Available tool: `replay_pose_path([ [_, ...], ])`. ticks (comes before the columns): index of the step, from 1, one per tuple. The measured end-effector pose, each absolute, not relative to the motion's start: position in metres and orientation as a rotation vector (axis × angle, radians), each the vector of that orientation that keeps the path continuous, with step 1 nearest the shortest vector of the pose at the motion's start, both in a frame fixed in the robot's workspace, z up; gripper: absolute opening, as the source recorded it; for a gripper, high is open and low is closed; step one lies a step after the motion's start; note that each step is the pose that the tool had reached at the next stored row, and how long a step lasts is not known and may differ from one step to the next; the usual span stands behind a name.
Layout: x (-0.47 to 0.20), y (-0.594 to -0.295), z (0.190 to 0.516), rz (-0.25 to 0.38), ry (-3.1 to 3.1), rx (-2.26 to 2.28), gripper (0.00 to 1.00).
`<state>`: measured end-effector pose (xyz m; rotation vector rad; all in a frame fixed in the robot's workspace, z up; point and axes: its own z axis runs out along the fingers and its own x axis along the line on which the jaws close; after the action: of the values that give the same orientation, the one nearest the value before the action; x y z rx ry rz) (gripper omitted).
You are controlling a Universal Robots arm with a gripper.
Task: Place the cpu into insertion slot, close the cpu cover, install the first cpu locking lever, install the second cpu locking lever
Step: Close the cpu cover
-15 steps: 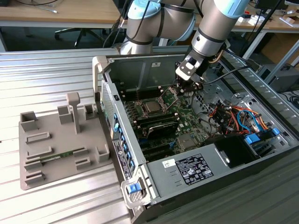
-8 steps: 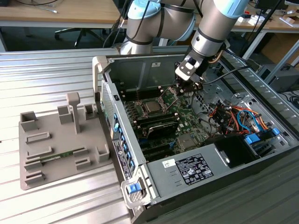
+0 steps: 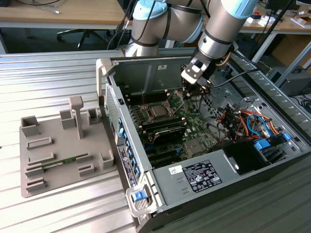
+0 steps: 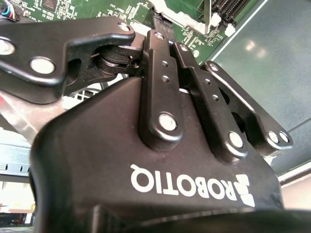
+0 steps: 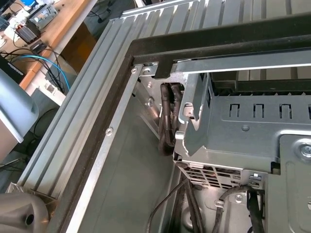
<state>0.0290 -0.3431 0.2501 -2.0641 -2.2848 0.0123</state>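
– cpu point(image 3: 158, 110): where does it lie?
– Silver top upward, apparently seated in the insertion slot point(image 3: 158, 120) on the green circuit board point(image 3: 188, 115), inside the open computer case point(image 3: 112, 73). From the pincer point(image 3: 197, 91) it sits near, lower, and toward the exterior view's left. The two are apart.
– State of the pincer?
– Closed. In the second wrist view its black linkage point(image 4: 160, 87) hides the working end, so whether it grips anything is undecided. It hangs just above the board, beside the slot.
– And the cpu cover?
– Too small in the exterior view to tell whether it lies down over the cpu.
– How would the cpu handle?
– Judged from its form, it is light, thin and stiff, with a smooth metal top that offers little friction. The underside contacts are probably fragile. The hold belongs on two opposite edges, with the cpu kept level and never pushed sideways against the slot.
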Motion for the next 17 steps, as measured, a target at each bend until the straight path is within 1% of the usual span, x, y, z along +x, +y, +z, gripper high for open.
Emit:
replay_pose_path([
  [17, 0.0253, -0.3431, 0.2498, 0.012, -2.285, -2.064, 0.10],
])
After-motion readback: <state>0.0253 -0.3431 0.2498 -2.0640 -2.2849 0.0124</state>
